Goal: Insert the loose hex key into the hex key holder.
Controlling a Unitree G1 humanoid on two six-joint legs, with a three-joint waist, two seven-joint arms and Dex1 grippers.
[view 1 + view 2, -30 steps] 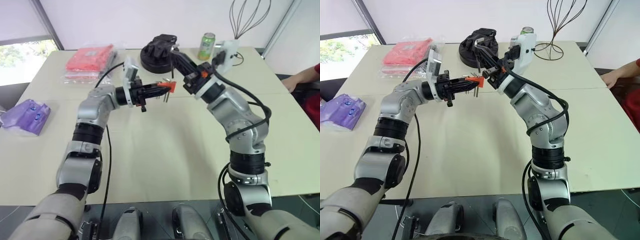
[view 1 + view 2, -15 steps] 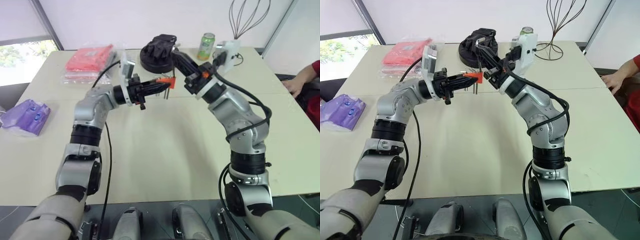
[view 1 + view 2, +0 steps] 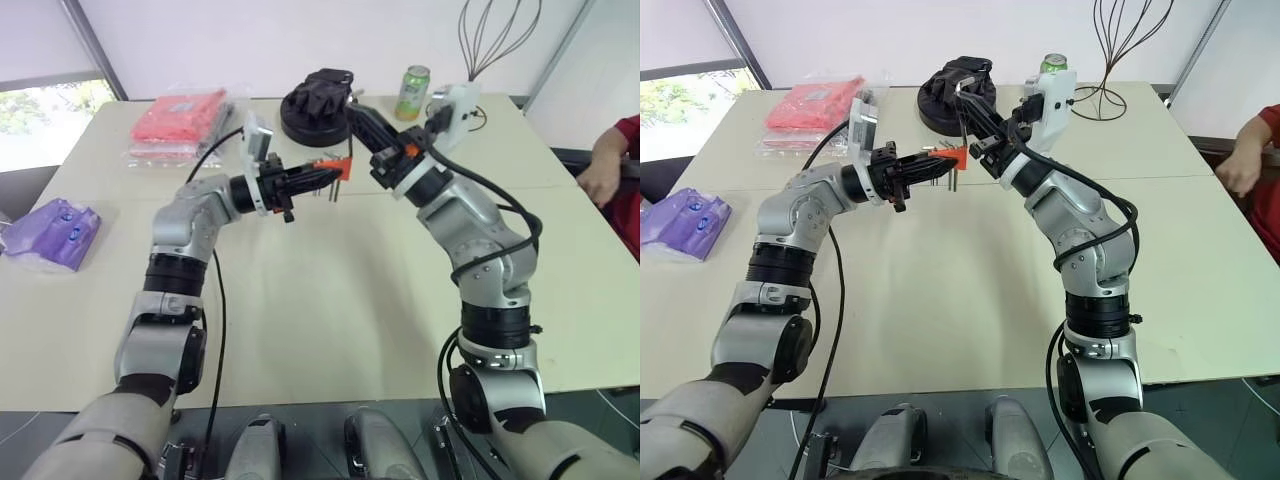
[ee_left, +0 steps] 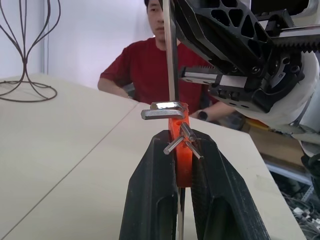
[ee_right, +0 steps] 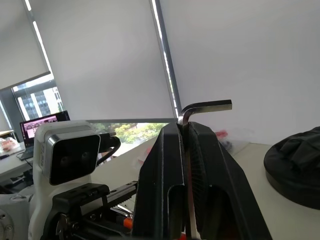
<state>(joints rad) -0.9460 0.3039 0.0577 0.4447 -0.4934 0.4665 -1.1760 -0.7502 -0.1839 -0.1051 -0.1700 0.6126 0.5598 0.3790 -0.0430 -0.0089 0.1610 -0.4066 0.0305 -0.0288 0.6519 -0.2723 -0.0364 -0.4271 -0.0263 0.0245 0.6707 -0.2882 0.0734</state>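
Orange-red plastic hex key holder [image 4: 183,150], short metal keys sticking out, sits clamped between the left gripper [image 4: 179,145] fingers and held up off the beige table [image 3: 330,300], so its slots face the other arm. Thin dark grey L-shaped loose hex key [image 5: 205,107] is pinched in the right gripper [image 5: 186,131], bent end poking out past the fingertips, long shaft running back between them. Right gripper sits just above and beside the left one; from the left wrist the shaft drops right at the holder's top edge. Likely aligning for insertion; seating can't be confirmed.
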